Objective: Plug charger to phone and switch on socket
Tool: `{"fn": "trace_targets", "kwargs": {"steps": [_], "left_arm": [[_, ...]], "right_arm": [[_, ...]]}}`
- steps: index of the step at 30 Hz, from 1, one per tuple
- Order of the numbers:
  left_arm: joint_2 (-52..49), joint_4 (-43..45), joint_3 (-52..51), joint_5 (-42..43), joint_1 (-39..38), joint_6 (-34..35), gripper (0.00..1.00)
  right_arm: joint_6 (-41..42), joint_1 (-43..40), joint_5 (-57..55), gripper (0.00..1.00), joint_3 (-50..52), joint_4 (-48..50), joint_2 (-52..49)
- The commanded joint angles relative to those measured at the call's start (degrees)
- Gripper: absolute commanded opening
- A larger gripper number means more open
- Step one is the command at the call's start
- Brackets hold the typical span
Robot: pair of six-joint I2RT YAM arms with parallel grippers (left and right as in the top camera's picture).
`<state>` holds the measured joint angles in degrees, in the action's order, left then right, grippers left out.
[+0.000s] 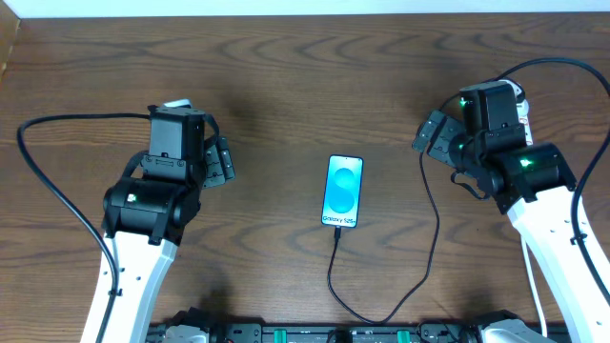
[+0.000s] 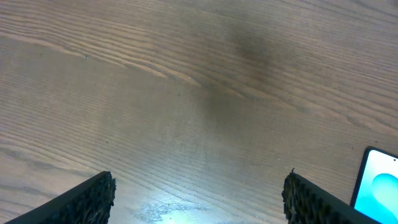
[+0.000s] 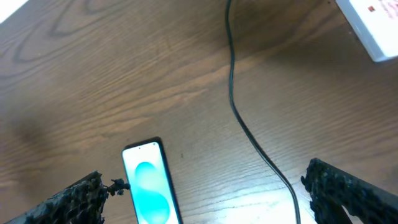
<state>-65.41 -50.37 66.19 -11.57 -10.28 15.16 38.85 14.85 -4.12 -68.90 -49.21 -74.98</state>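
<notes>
Phone (image 1: 343, 191) lies face up mid-table, screen lit, with the charger (image 1: 431, 238) tip seemingly seated in its near edge. The cable loops near, then runs far-right toward the socket (image 3: 368, 26), which is partly hidden under the right arm. Plugging looks done, so the switch is probably next. Left gripper (image 1: 227, 162) hovers left of the phone, jaws wide, holding nothing. Right gripper (image 1: 431, 138), equally spread and empty, hangs between phone and socket, likely placed to reach the switch. No containers show.
</notes>
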Motion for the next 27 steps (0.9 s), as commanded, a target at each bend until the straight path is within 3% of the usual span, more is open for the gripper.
{"fn": "trace_targets", "kwargs": {"steps": [1,7,12,18,27], "left_arm": [[0.09,-0.17,0.57,-1.14,-0.07,-0.33,0.86],[0.09,-0.17,0.57,-1.11,-0.07,-0.35,0.86],[0.09,-0.17,0.57,-1.14,-0.07,-0.35,0.86],[0.04,-0.15,0.57,-1.14,-0.07,-0.35,0.86],[0.04,-0.17,0.57,-1.11,-0.07,-0.35,0.86]], "right_arm": [[-8.07,0.02,4.63,0.99,-0.33,2.12,-0.07],[-13.18,-0.72,7.56,0.99,-0.92,1.70,-0.07],[-17.18,-6.14,14.27,0.99,-4.83,-2.40,-0.09],[-25.07,-16.65,21.29,0.99,-16.22,-9.33,-3.65],[-35.41,-26.25,21.22,0.99,-39.80,-25.79,-21.99]]}}
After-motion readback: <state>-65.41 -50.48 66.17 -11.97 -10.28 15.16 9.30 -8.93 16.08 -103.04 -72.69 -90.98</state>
